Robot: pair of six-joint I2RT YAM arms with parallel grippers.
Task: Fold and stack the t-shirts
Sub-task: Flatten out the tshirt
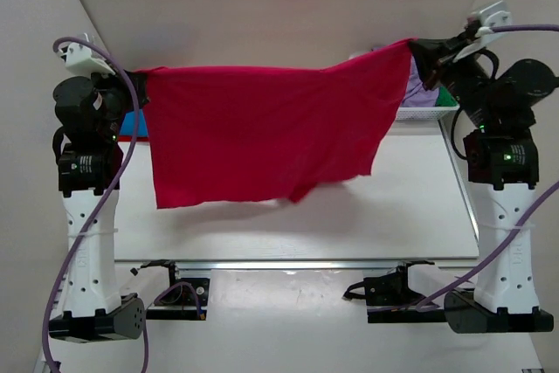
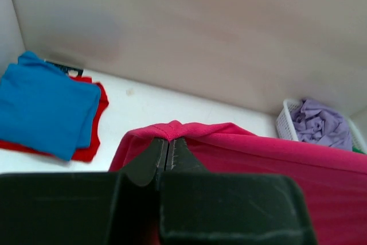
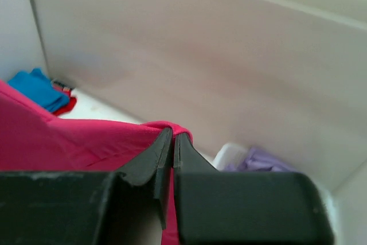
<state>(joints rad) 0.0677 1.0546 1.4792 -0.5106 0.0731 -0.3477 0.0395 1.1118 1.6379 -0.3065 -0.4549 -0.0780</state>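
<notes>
Pink shirt [image 1: 262, 128] stretched in the air between both grippers.
The left gripper [image 2: 168, 142] and right gripper [image 3: 173, 136] each pinch tight on a top corner, and the cloth hangs over the table [image 1: 410, 207]. Far left, a folded blue shirt [image 2: 43, 107] lies on a red shirt [image 2: 94, 123]. Far right, a basket [image 2: 285, 123] holds a lavender shirt [image 2: 321, 124]. From above, cloth and arms screen most of both.

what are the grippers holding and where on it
The crimson-pink t-shirt, hanging spread between them: left gripper pinches one end of its top edge, right gripper the other end.
</notes>
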